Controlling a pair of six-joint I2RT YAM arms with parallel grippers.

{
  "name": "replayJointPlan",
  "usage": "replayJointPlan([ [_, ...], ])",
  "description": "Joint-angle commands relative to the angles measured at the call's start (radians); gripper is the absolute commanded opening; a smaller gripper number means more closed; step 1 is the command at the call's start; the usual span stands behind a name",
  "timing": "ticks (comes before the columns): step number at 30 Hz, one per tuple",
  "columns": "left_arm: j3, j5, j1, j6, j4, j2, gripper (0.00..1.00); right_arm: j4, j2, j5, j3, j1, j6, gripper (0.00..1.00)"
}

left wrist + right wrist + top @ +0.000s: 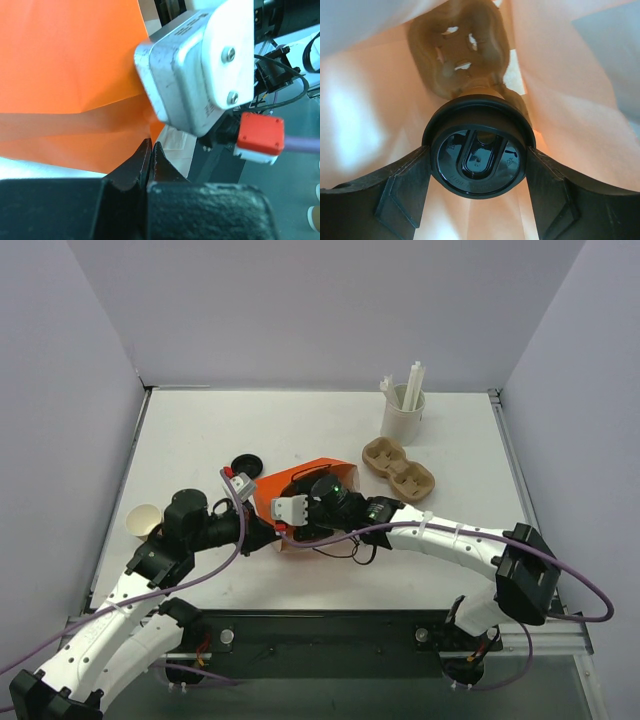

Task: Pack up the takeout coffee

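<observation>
Right claw (477, 172) clasps takeout coffee (477, 145) (inside bag (365, 110)).

A white desk (200, 430) fills the view, closed in by pale lilac walls (320, 300) at the left, far and right sides. Far right on it stands a white cup (402, 422), upright, holding a bunch of white straws or sticks (412, 382) that rise above its rim. Just nearer, close to that cup but apart from it, lies a brown pulp carrier (398, 468) with two round wells, set slantwise. Near the middle a loose black lid (245, 462) lies on the desk. By the left edge sits a lidless tan paper cup (143, 521), its open mouth showing, well apart from the lid. A black rail (330, 628) runs along the near edge
</observation>
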Motion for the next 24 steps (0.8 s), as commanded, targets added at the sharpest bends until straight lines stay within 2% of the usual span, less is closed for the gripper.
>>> replayJointPlan([
  [1, 0.003, 0.012, -0.006, -0.014, 0.015, -0.001, 0.00, 0.121, 0.026, 0.109, -0.010, 0.026, -0.005, 0.34],
  [5, -0.002, 0.015, -0.006, -0.014, 0.017, -0.003, 0.00, 0.175, 0.057, 0.218, -0.010, 0.051, -0.008, 0.34],
  [12, 0.003, 0.008, -0.004, -0.013, 0.006, -0.007, 0.00, 0.181, 0.060, 0.232, 0.009, 0.049, 0.016, 0.34],
  [24, 0.009, 0.023, -0.004, 0.002, -0.005, 0.005, 0.00, -0.099, -0.061, 0.086, 0.049, -0.034, -0.010, 0.34],
])
